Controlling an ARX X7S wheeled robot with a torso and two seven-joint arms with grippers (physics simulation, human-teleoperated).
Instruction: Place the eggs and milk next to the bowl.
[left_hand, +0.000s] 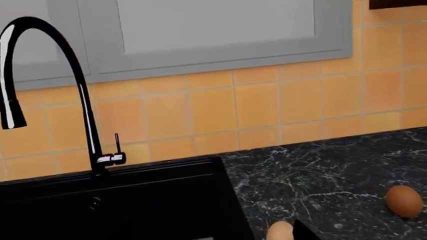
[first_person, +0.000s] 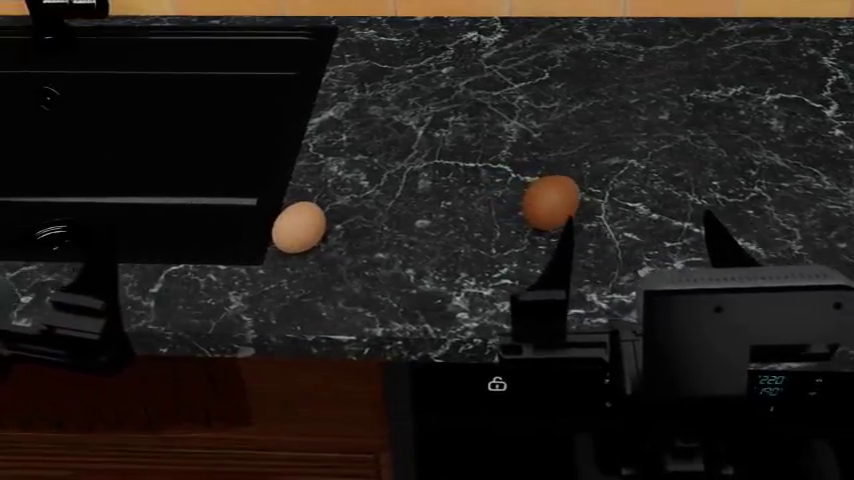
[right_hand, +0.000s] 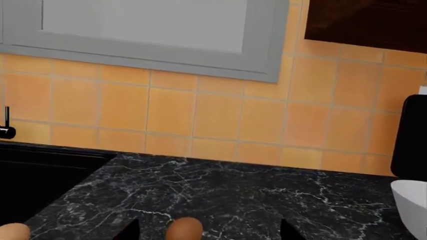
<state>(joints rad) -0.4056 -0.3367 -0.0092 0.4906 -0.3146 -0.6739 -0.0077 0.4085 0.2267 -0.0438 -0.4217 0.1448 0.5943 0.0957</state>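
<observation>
The pale tan egg (first_person: 298, 227) lies on the black marble counter (first_person: 441, 120) beside the sink's right edge. The reddish brown egg (first_person: 550, 201) lies to its right. My right gripper (first_person: 643, 252) is open, its left finger just in front of the brown egg, which shows between its fingertips in the right wrist view (right_hand: 183, 230). My left gripper (first_person: 67, 290) is open and empty in front of the sink; one fingertip (left_hand: 303, 234) shows beside the tan egg (left_hand: 280, 232). A white curved rim, seemingly the bowl (right_hand: 409, 204), shows at the right wrist view's edge. The milk is out of view.
A black sink (first_person: 147, 130) with a curved black faucet (left_hand: 73, 85) fills the counter's left part. An orange tiled wall (right_hand: 220, 120) and grey cabinets stand behind. A tall black object (right_hand: 410, 135) stands by the bowl. The counter's front edge (first_person: 334, 355) runs just before my arms.
</observation>
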